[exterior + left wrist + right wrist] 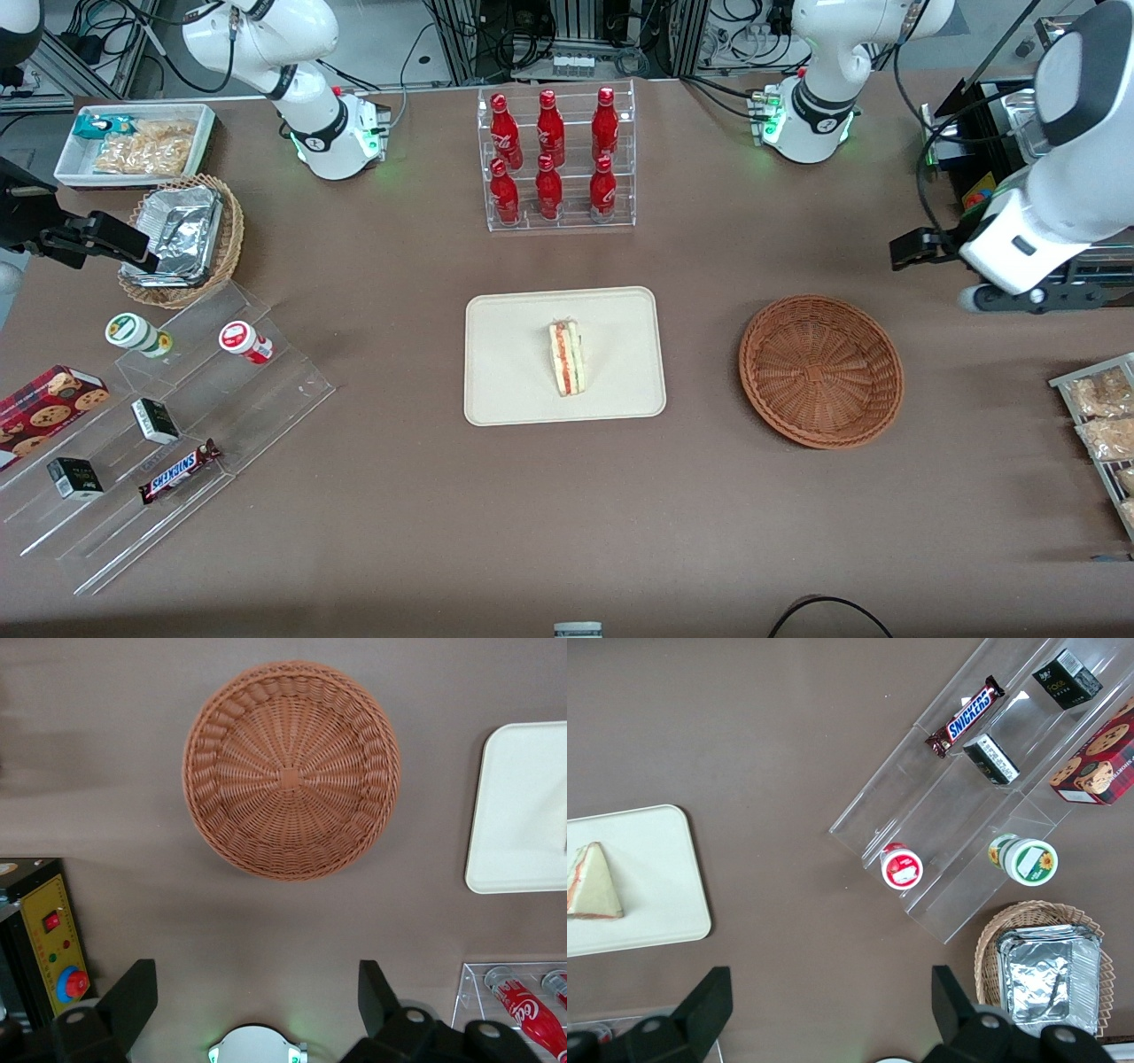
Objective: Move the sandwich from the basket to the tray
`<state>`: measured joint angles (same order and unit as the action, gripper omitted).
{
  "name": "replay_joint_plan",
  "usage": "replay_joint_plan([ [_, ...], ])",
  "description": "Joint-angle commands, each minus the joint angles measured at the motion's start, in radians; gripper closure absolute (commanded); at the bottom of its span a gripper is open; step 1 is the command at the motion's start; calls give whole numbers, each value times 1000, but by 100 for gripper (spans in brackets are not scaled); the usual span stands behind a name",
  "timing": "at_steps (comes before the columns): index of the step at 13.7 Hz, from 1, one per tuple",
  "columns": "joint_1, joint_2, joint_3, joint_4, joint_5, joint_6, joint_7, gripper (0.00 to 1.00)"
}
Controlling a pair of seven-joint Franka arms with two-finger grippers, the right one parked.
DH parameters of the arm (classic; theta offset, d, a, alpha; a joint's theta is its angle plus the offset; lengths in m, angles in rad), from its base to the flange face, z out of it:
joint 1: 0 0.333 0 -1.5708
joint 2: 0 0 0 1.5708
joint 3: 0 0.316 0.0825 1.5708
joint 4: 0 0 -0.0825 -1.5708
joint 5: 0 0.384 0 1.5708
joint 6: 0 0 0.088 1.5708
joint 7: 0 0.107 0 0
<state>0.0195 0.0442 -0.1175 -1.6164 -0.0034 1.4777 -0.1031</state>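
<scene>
The round reddish-brown basket (291, 771) sits on the brown desk (106, 753), nothing inside it. The hand (257, 997) hangs above the desk near the basket, its 2 fingers (133, 992) spread wide. The cream tray (523, 806) lies beside the basket, apart from it.

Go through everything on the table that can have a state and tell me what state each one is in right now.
Triangular white-bread sandwich: standing on edge on the tray.
Cream-beige rectangular tray: holding the sandwich.
Round reddish-brown wicker basket: empty, upright.
Left arm's tool: open, empty, raised above the table beside the basket.
Red bottles: capped, upright in the clear rack.
Foil container: in the tan basket.
</scene>
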Motion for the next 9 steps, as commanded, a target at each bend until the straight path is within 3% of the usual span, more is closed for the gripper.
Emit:
replay_joint_plan([
  [1, 83, -32, -65, 21, 28, -13, 28, 0],
  [9, 102, -32, -45, -10, 31, 110, 34, 0],
])
